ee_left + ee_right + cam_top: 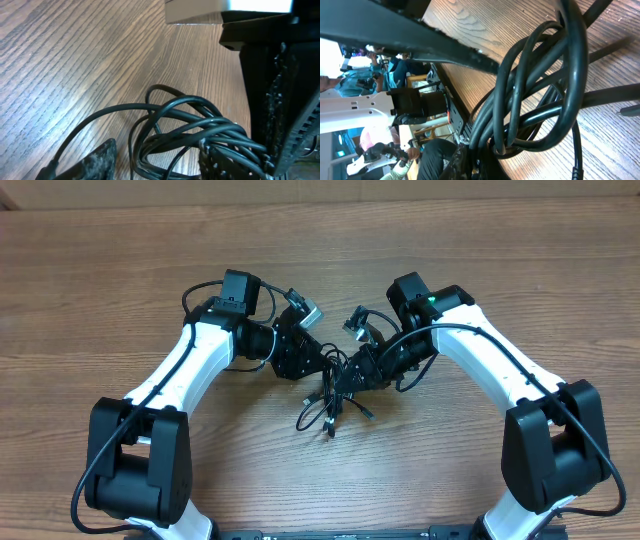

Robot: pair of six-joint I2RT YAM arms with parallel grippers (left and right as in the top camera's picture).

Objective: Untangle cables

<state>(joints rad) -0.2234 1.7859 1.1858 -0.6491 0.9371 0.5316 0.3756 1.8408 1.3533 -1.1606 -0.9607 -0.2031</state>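
We find the cables (330,395) bunched in one knot held up above the table (560,270), about midway across it and between the two wrists. Short loose strands trail out of the knot on its near side. The left fingers (100,157) reach the knot from its left. They stand released and apart, with the looped strands lying between them. The bundle rests against one finger, and a strip of bare wood shows between it and the other. The right fingers (360,370) meet the knot from its right and are clenched. The coil gathers tight beside them in the right wrist view, but we cannot tell whether a strand is pinched. The left arm (190,370) and right arm (490,360) slant in from either side of the knot and close off the flanks on its near side. Open wood lies beyond the knot up to the table's far edge, and wide to its left and right outside both arms. On the near side, an open patch of wood runs between the two arm bases.
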